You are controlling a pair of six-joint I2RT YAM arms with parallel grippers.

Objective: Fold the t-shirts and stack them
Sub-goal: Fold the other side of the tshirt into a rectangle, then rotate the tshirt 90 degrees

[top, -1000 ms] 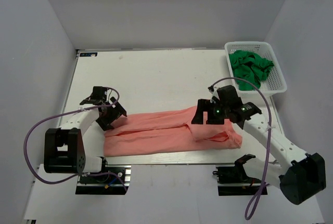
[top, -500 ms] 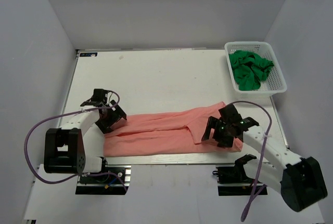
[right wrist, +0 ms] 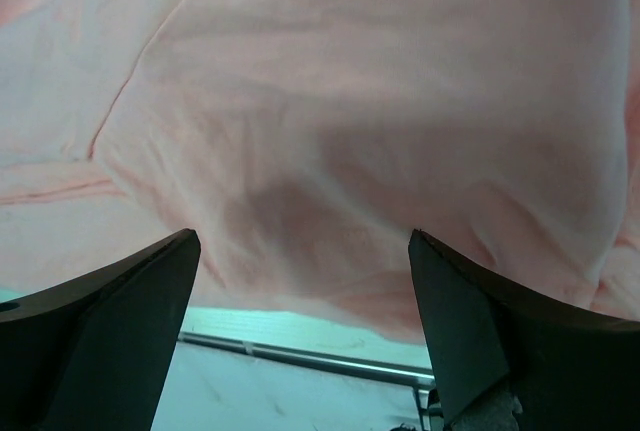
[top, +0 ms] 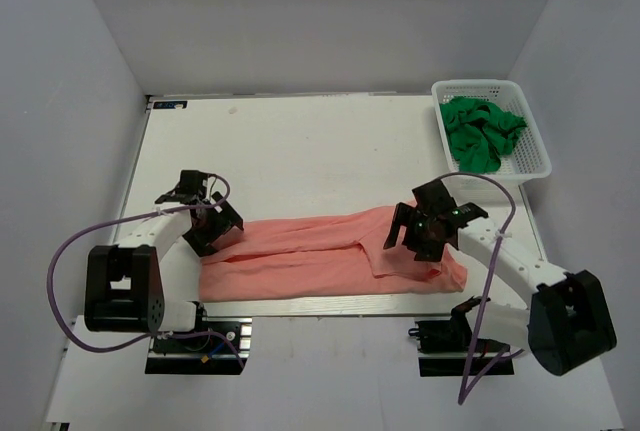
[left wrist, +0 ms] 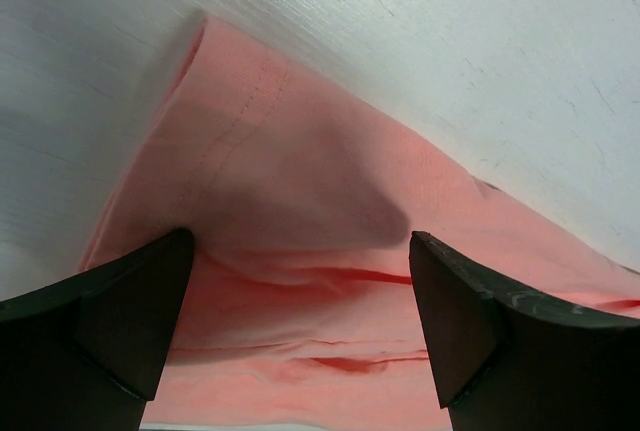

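**Visitor:** Take the left pincer (top: pixel 213 223) first. Is it gripping anything?

**Onlooker:** No. Its two dark fingers (left wrist: pixel 110 321) stand wide apart, released, low over the left end of the pink shirt (top: pixel 310 256). Its wrist camera shows a hemmed corner of the cloth lying between them on the white surface (top: pixel 300 146), puckered into a soft ridge.

**Visitor:** And the right pincer (top: pixel 420 236)?

**Onlooker:** The same: spread, with nothing clenched. It tips down over the right part of the shirt, where a folded-over flap lies on top of the rest. Pale pink cloth fills the gap between the fingers in its wrist camera. I cannot tell whether the tips touch the cloth.

**Visitor:** How does the shirt lie?

**Onlooker:** Flat, drawn out in a long band from left to right along the near edge of the surface, between the two arms. A crease runs along its length.

**Visitor:** The other garment?

**Onlooker:** The green shirt (top: pixel 482 133) is bunched up in the white basket (top: pixel 475 84) at the far right corner of the surface. It is well apart from the pink one and from both pincers.
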